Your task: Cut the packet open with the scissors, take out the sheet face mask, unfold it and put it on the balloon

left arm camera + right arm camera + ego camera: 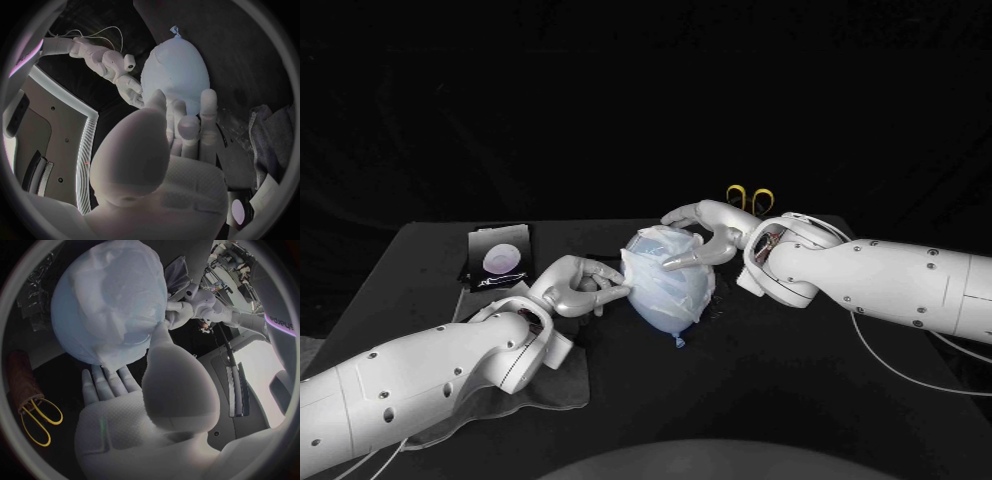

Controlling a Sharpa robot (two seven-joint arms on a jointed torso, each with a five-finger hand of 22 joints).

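Head view. One balloon [658, 312] lies mid-table, with one sheet mask [672, 265] draped over it. My right hand [705, 232] lies over its far side, spread on the mask. My left hand [583, 288] is curled at the mask's edge on the balloon's left side (pinching or only touching: cannot tell). One packet [498, 258] lies further left, right beside the dark cloth. One pair of scissors [751, 197] lies behind my right wrist. One dark cloth [553, 385] sits under my left forearm on the table [776, 390].

Left wrist view. My fingers [187, 125] are bent toward the balloon, thumb raised. The right hand is on the balloon's other side.

Right wrist view. The balloon rests against my open hand, so it is not gripped. The scissors lie beside my palm, untouched.
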